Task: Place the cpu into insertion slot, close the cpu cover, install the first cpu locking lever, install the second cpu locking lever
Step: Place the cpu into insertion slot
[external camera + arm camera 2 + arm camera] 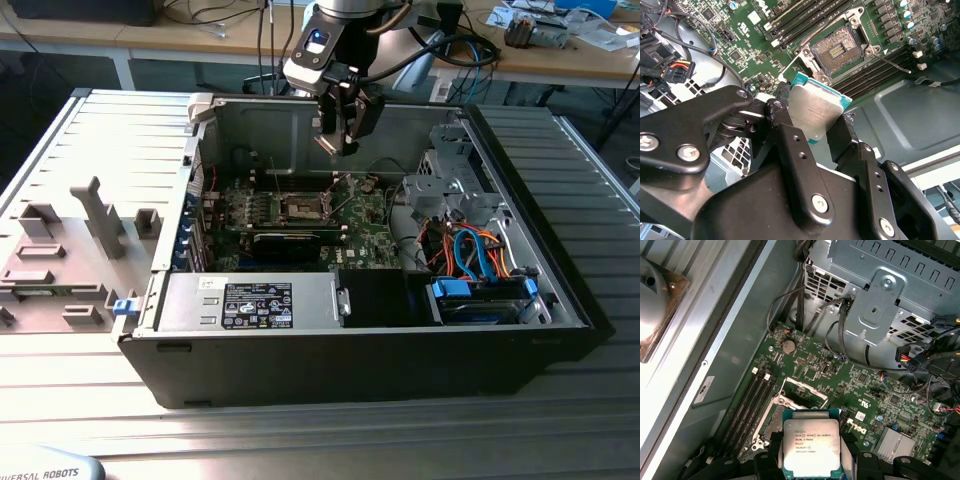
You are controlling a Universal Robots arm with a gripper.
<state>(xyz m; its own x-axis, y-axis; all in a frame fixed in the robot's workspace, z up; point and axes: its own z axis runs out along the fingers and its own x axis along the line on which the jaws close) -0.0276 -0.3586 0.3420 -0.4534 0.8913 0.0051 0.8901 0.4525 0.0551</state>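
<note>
My gripper hangs inside the open computer case, above the green motherboard. It is shut on the cpu, a silver-topped square chip with a teal edge, held by two opposite sides between the black fingers. In the first wrist view the cpu is in front of the insertion slot and hides part of it. The dark-centred insertion slot lies bare below, apart from the chip. The cpu cover stands raised beside the slot. A thin locking lever sticks out past the slot's side.
Long memory slots run beside the socket. A grey drive cage with orange and blue cables fills the exterior view's right of the case. The power supply sits at the front. Grey fixtures stand on the table outside.
</note>
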